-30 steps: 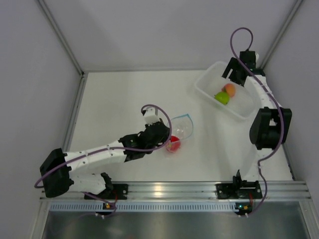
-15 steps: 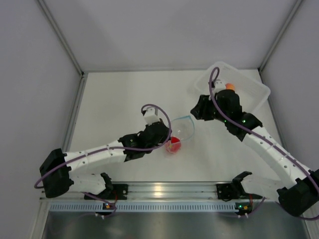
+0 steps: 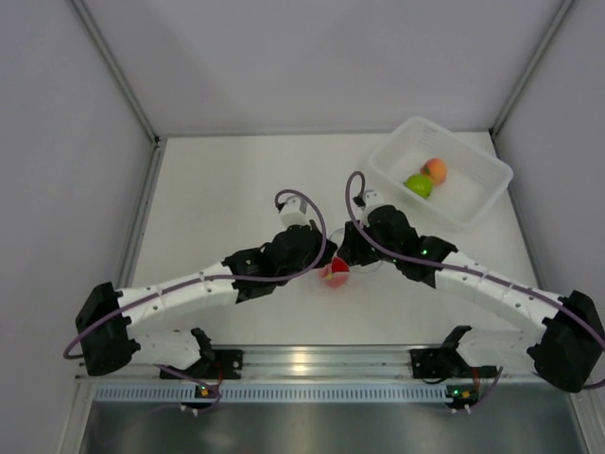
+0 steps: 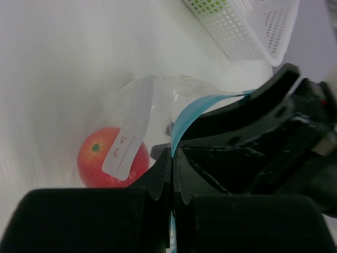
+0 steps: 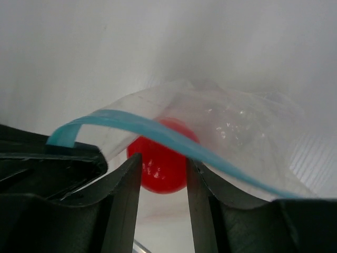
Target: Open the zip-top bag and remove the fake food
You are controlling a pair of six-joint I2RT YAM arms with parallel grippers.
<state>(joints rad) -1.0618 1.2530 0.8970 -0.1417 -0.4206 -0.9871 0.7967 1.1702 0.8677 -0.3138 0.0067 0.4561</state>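
Observation:
The clear zip-top bag [image 3: 352,266] lies mid-table with its mouth held open. My left gripper [image 3: 319,259] is shut on the bag's blue zip strip [image 4: 192,108], and the pinch [image 4: 173,167] shows in the left wrist view. The red fruit [image 3: 336,272] sits inside the bag; it also shows in the left wrist view [image 4: 97,159] and the right wrist view [image 5: 160,161]. My right gripper [image 3: 352,248] is open at the bag's mouth, and in its wrist view [image 5: 162,171] the fingers stand either side of the red fruit. The green fruit [image 3: 419,185] and the orange fruit [image 3: 436,169] lie in the bin.
The translucent white bin [image 3: 481,191] stands at the back right, and its corner shows in the left wrist view [image 4: 247,29]. Both arms meet over the middle of the table. Walls close the table at the left, back and right.
My right arm has swung from the bin down and left to the bag's mouth. The bin has not moved. My left gripper kept its hold on the bag.

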